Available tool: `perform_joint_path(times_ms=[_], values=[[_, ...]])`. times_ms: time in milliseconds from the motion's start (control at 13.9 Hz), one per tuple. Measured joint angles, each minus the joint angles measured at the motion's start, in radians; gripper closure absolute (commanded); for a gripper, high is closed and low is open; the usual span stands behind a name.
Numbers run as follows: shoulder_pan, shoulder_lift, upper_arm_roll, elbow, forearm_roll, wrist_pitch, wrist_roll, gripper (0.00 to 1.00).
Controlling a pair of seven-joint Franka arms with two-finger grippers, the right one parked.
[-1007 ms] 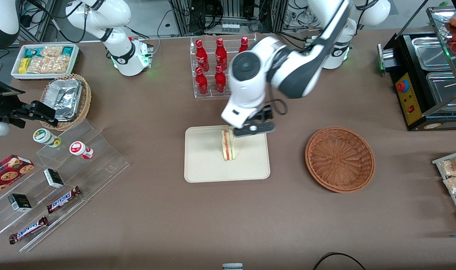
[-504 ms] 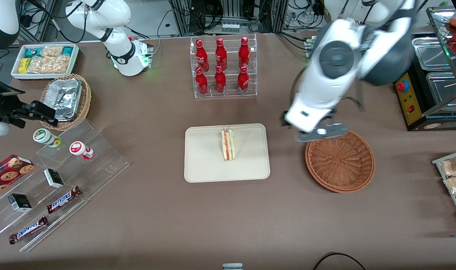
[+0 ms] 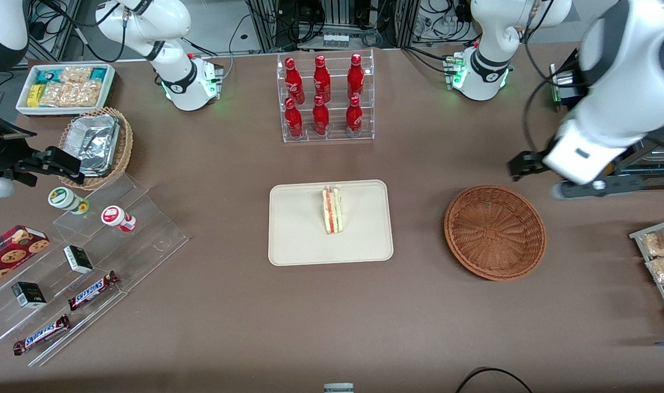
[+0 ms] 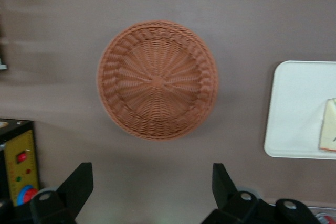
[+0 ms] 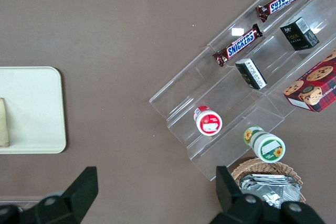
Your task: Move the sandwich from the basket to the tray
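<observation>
The sandwich (image 3: 332, 210), a pale wedge with red and green filling, stands on the cream tray (image 3: 299, 240) in mid-table. Nothing touches it. The reddish-brown wicker basket (image 3: 494, 232) is empty and lies beside the tray, toward the working arm's end. My left gripper (image 3: 586, 188) hangs high over the table, past the basket toward the working arm's end and next to the black machine. In the left wrist view my gripper (image 4: 151, 182) is open with nothing between its fingers (image 4: 79, 182). That view also holds the basket (image 4: 157, 80), the tray (image 4: 299, 114) and the sandwich (image 4: 329, 132).
A clear rack of red bottles (image 3: 325, 98) stands farther from the front camera than the tray. A black machine with a yellow panel (image 3: 599, 142) and a rack of snack bags (image 3: 659, 256) sit at the working arm's end. Acrylic steps with candy bars (image 3: 92, 245) lie toward the parked arm's end.
My gripper has left the sandwich on the tray, swung past the basket toward the working arm's end and risen. The sandwich has not moved.
</observation>
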Motion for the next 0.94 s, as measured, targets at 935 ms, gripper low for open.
perform_joint_path(times_ms=[935], values=[[0.142, -0.091, -0.018, -0.024, -0.002, -0.001, 0.172, 0.00]])
